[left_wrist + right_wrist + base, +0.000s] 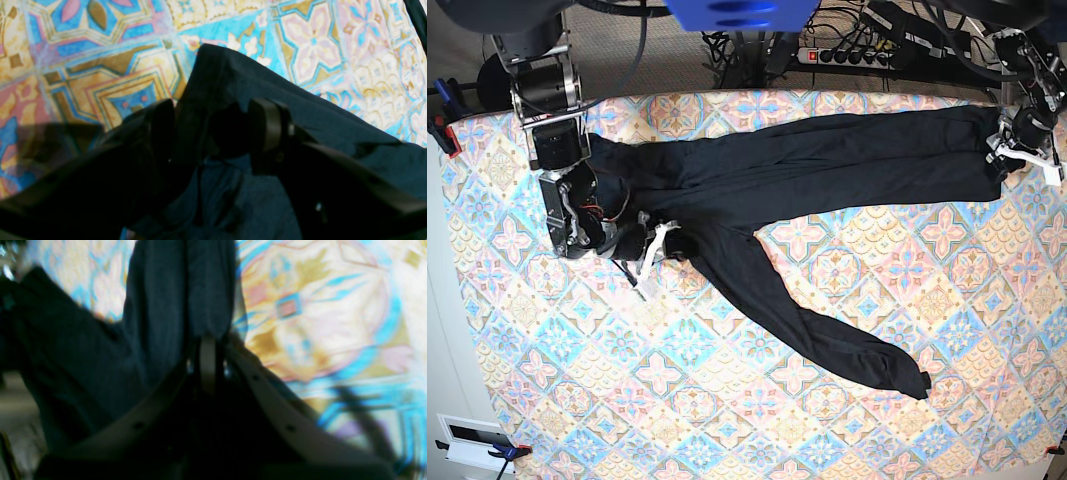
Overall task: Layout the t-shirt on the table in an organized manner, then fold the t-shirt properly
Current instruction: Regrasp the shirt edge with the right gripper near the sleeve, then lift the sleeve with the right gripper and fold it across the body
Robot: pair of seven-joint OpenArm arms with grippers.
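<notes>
The black long-sleeved t-shirt lies stretched across the far part of the patterned table, with one sleeve trailing towards the front right. My right gripper is at the garment's left end, low over the cloth. In the right wrist view my right gripper is shut, pinching a fold of the t-shirt. My left gripper is at the garment's far right end. Seen from the left wrist, this left gripper is open, its fingers straddling the t-shirt on the table.
A power strip and cables run behind the table's back edge. Clamps hold the cloth at the left edge and the front left corner. The sleeve's cuff lies at the front right.
</notes>
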